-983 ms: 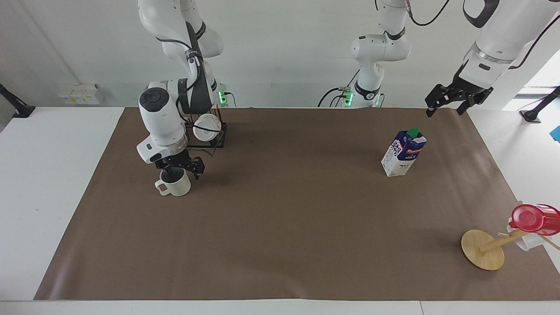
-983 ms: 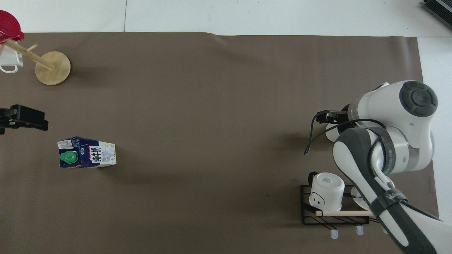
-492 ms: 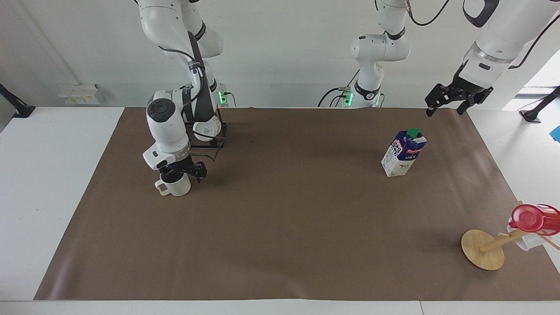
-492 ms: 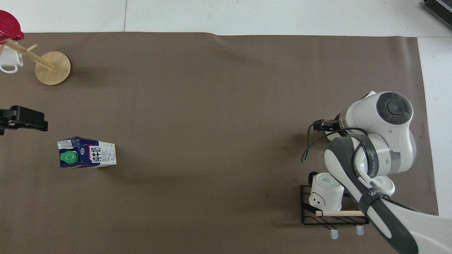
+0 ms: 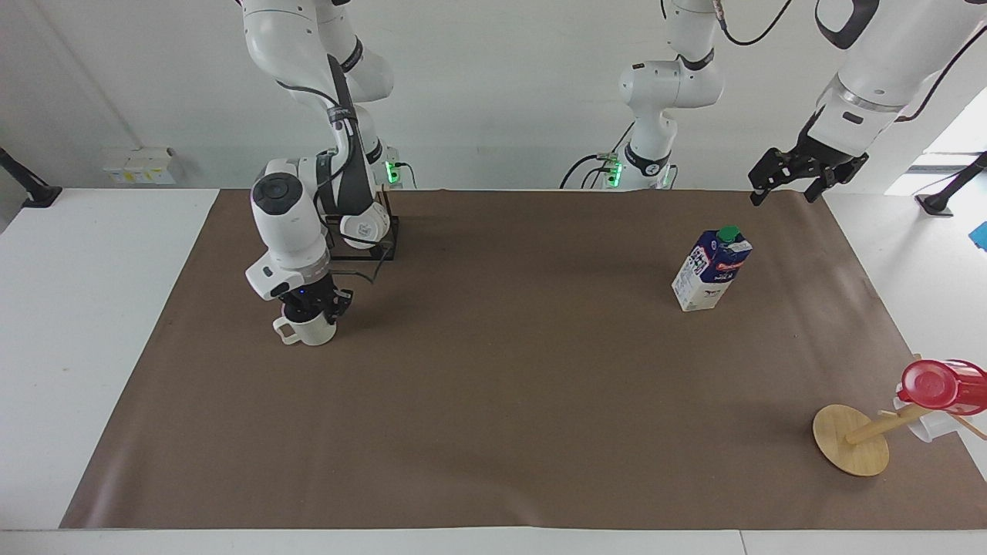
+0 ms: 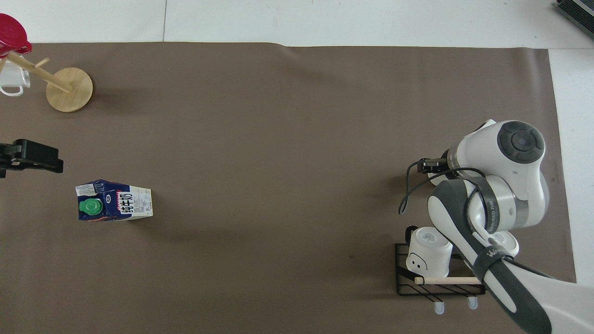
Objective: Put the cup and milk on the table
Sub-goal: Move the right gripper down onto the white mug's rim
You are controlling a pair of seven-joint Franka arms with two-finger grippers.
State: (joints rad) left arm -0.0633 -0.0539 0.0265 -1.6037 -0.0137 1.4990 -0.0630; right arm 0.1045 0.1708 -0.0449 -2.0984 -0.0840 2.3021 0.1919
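Observation:
The cup (image 5: 308, 329), a cream-white mug, stands upright on the brown sheet of the table (image 5: 501, 385) toward the right arm's end, its handle pointing to the left in the facing view. My right gripper (image 5: 314, 307) is down on the cup's rim and hides its inside. In the overhead view the right arm covers nearly all of the cup (image 6: 435, 179). The milk (image 5: 711, 270), a blue-and-white carton with a green cap, stands upright toward the left arm's end; it also shows in the overhead view (image 6: 113, 206). My left gripper (image 5: 785, 193) hangs open and empty in the air over the table's edge near its base.
A black wire rack (image 5: 388, 248) with white mugs (image 6: 429, 253) stands by the right arm's base, nearer to the robots than the cup. A wooden mug tree (image 5: 850, 439) carrying a red translucent cup (image 5: 942, 385) stands at the left arm's end, farthest from the robots.
My right arm came down and drew in closer onto the cup's rim. The cup, the milk and the left arm have stayed where they were.

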